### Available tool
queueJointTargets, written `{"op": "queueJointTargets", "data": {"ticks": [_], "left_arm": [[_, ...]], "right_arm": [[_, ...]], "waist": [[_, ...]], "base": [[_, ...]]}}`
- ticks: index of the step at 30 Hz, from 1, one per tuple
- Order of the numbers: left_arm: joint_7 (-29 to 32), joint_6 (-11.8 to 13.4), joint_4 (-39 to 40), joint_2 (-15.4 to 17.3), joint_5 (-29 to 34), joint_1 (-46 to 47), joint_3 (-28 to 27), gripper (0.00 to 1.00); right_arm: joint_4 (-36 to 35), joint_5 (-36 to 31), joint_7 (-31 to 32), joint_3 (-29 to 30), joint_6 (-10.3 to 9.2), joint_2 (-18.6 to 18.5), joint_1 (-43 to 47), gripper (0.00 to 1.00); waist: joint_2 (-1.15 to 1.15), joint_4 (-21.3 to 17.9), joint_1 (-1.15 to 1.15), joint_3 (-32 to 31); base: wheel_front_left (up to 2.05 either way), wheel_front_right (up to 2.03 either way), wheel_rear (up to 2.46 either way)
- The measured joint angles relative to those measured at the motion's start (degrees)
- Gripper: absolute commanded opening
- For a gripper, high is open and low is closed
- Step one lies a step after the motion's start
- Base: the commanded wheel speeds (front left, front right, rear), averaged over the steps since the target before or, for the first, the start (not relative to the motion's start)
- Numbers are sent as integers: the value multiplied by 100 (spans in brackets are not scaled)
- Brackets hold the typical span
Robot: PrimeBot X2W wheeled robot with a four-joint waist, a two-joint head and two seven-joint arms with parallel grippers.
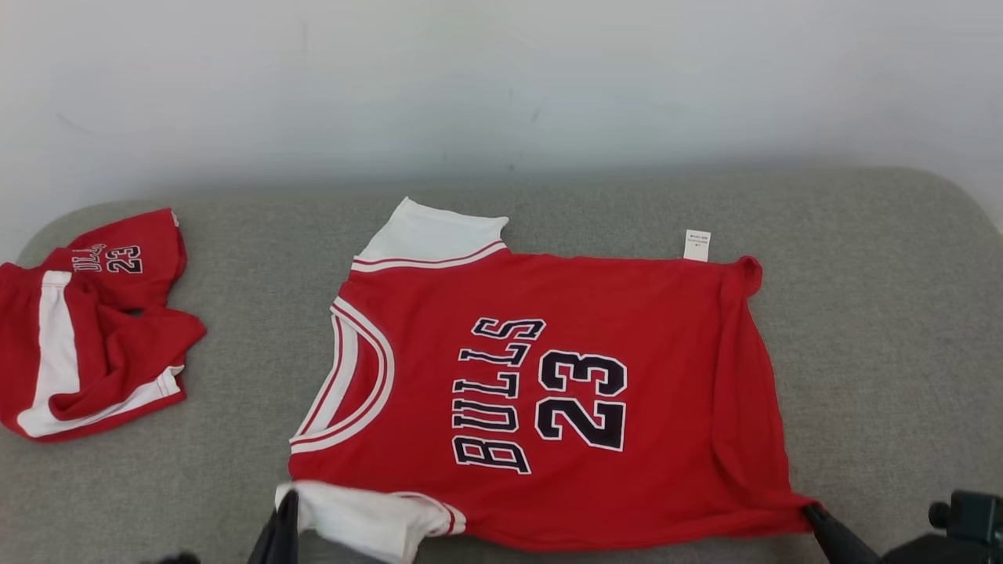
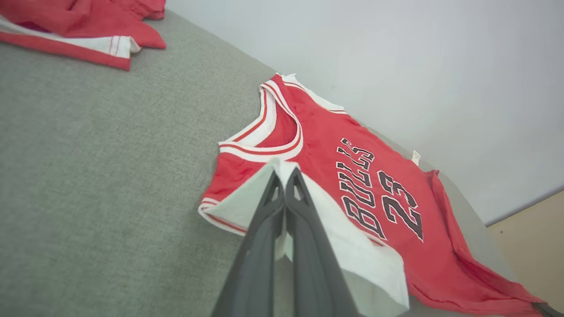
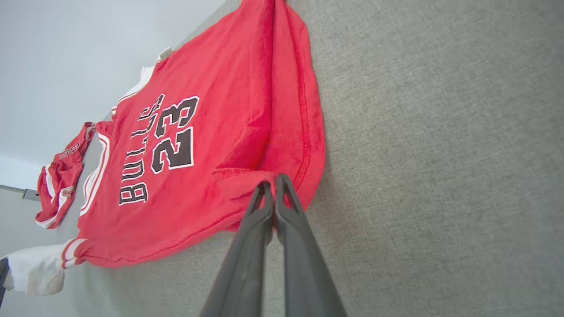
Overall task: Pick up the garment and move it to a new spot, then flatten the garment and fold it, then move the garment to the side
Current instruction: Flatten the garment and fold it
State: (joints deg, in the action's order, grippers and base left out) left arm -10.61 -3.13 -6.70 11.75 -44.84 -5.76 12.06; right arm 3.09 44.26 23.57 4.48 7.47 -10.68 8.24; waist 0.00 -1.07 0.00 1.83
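Note:
The garment (image 1: 548, 376) is a red jersey with white sleeves and "BULLS 23" in black, lying nearly flat on the grey cushion, neck toward the left. My left gripper (image 1: 288, 501) is shut on the near white sleeve (image 2: 352, 251) at the bottom left, its fingers (image 2: 282, 189) pinching the sleeve's fold. My right gripper (image 1: 809, 513) is shut on the near hem corner (image 3: 264, 176) at the bottom right. The jersey (image 3: 198, 145) stretches away from that grip, with the hem side folded over in a ridge.
Red shorts (image 1: 86, 329) with white stripes and the same print lie crumpled at the cushion's far left, also seen as shorts (image 2: 79, 26) in the left wrist view. The grey cushion (image 1: 885, 313) has bare room to the jersey's right. A pale wall (image 1: 501, 78) rises behind.

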Motion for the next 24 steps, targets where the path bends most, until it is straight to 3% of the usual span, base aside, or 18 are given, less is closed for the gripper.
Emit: {"op": "queueJointTargets", "data": {"ticks": [7, 20, 21, 22, 23, 24], "left_arm": [[358, -147, -485, 210, 152, 1314, 107, 0], [334, -394, -2359, 363, 167, 3142, 393, 0], [286, -396, -2497, 365, 182, 3201, 433, 0], [233, -399, -2601, 370, 201, 3254, 488, 0], [143, -400, -2687, 374, 215, 3292, 532, 27], [31, -402, -2740, 370, 256, 3323, 579, 100]], "right_arm": [[248, 112, 68, -43, 0, 59, -845, 0], [1329, -102, -283, -169, 0, 49, -2164, 0], [1379, -101, -342, -213, 0, 47, -2209, 26], [1417, -102, -434, -248, 0, 46, -2255, 85], [1445, -101, -530, -274, 0, 40, -2294, 100], [1460, -105, -624, -315, 0, 8, -2314, 100]], "waist": [[1, -101, 1, 299], [1, -352, 2, 960], [1, -367, 2, 986], [1, -382, 2, 1003], [1, -393, 2, 1008], [1, -394, 2, 1001]], "base": [[0, 0, 0], [0, 0, 0], [0, 0, 0], [0, 0, 0], [0, 0, 0], [0, 0, 0]]}}
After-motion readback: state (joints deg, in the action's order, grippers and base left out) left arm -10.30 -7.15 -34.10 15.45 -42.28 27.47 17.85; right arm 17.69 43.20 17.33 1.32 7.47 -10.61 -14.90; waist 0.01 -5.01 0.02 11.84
